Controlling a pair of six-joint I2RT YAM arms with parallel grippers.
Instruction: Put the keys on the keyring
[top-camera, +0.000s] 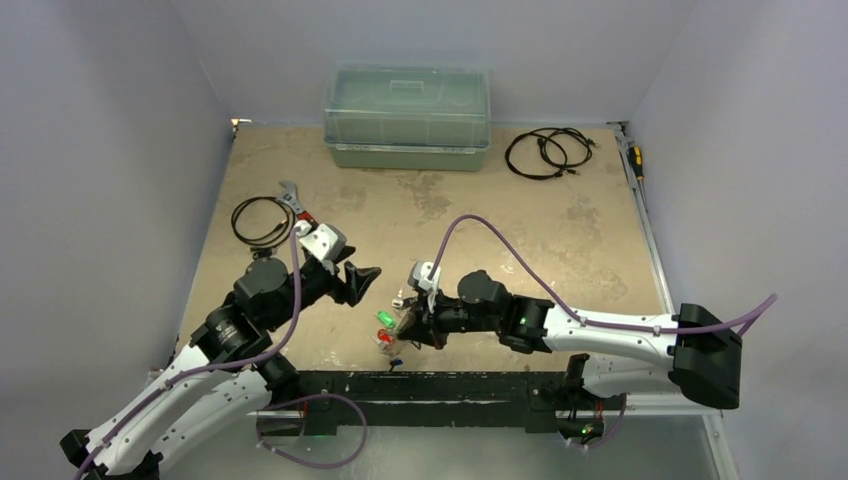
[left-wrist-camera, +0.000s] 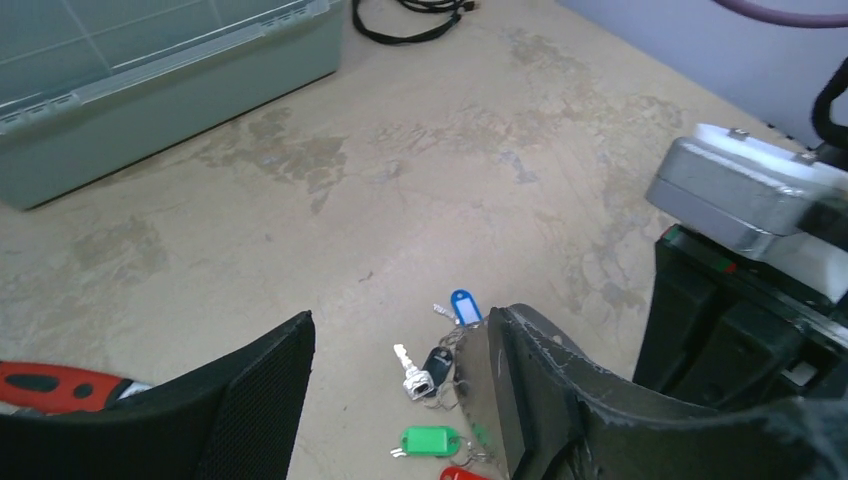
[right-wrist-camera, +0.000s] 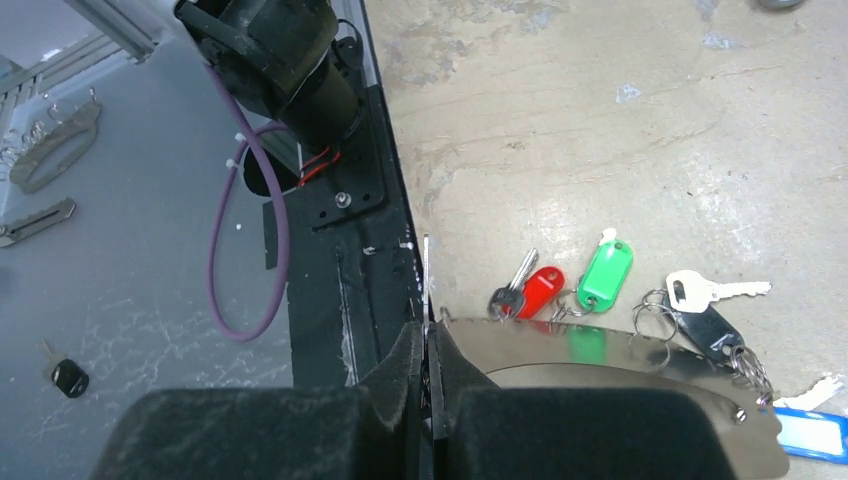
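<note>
My right gripper (right-wrist-camera: 428, 335) is shut on one tip of the keyring (right-wrist-camera: 600, 360), a flat silver crescent held on edge low over the table's near edge. Along its outer edge lie the red key (right-wrist-camera: 540, 290), green key (right-wrist-camera: 607, 275), black key (right-wrist-camera: 705, 330) and blue key (right-wrist-camera: 810, 435). Their small rings touch it; I cannot tell if they are threaded on. My left gripper (left-wrist-camera: 400, 330) is open, just left of the keys, with nothing between its fingers. In the top view the grippers (top-camera: 358, 280) (top-camera: 408, 325) are close together.
A lidded green box (top-camera: 407, 115) stands at the back. Black cable coils lie at back right (top-camera: 548, 152) and far left (top-camera: 262, 220), with a red-handled wrench (top-camera: 293, 205) beside the left one. The black rail (right-wrist-camera: 350, 260) of the table's front edge is right by the keyring.
</note>
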